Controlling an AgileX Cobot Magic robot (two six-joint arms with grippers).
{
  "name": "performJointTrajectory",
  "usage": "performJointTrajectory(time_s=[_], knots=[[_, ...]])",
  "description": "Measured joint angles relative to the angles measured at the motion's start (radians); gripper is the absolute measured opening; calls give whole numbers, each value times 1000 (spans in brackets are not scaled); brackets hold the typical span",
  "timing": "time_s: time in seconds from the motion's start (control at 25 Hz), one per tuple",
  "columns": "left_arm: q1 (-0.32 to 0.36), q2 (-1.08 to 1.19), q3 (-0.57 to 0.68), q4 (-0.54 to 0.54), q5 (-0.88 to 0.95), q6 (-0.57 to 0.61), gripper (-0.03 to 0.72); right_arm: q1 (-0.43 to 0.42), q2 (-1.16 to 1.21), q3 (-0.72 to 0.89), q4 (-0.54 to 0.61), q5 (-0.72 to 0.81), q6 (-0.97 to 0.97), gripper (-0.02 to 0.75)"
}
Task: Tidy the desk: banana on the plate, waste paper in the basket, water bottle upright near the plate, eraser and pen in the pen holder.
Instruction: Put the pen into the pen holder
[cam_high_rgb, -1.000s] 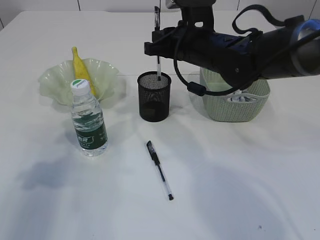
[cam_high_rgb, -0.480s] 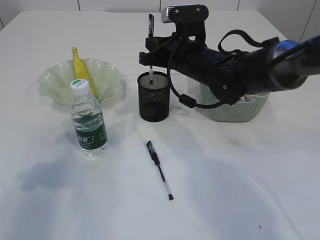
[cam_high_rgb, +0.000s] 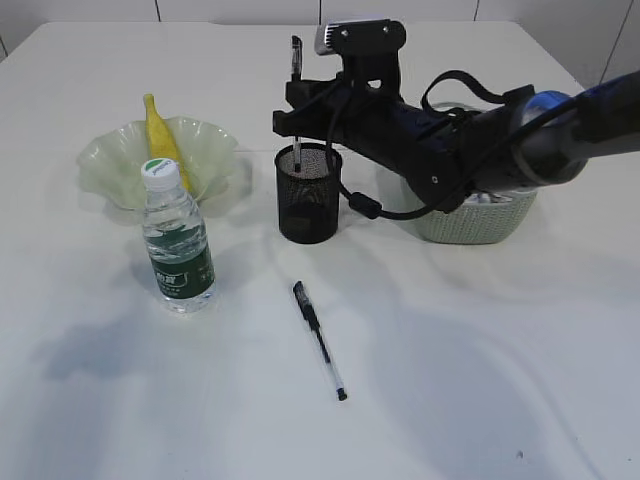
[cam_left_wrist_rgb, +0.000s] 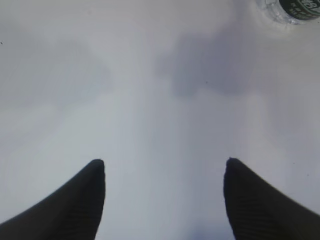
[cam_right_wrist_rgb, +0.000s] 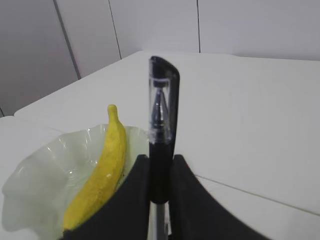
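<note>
My right gripper (cam_high_rgb: 297, 117) is shut on a black pen (cam_high_rgb: 297, 60) and holds it upright over the black mesh pen holder (cam_high_rgb: 308, 205), with the pen's lower end inside the rim. In the right wrist view the jaws (cam_right_wrist_rgb: 160, 165) pinch the pen (cam_right_wrist_rgb: 161, 115) in front of the banana (cam_right_wrist_rgb: 102, 175). The banana (cam_high_rgb: 160, 135) lies on the green plate (cam_high_rgb: 100, 160). The water bottle (cam_high_rgb: 178, 240) stands upright in front of the plate. A second pen (cam_high_rgb: 319, 338) lies on the desk (cam_high_rgb: 480, 380). My left gripper (cam_left_wrist_rgb: 162, 165) hangs open over bare desk. The eraser is out of view.
The green basket (cam_high_rgb: 470, 225) stands at the right behind my right arm, with something white inside that could be the waste paper. The bottle's base (cam_left_wrist_rgb: 292, 10) shows at the top right of the left wrist view.
My right gripper has moved left and down with the pen, so the pen's lower end now sits deeper in the pen holder. Nothing else has moved.
</note>
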Motion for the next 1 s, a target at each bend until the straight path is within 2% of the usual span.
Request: performJointTrajectory(time_s=[0.4, 0.72, 1.0], knots=[[0, 0, 0, -2, -6, 0, 520, 0, 36, -2, 0, 13, 0, 55], [0, 0, 0, -2, -6, 0, 520, 0, 36, -2, 0, 45, 0, 164], [0, 0, 0, -2, -6, 0, 520, 0, 36, -4, 0, 47, 0, 189]])
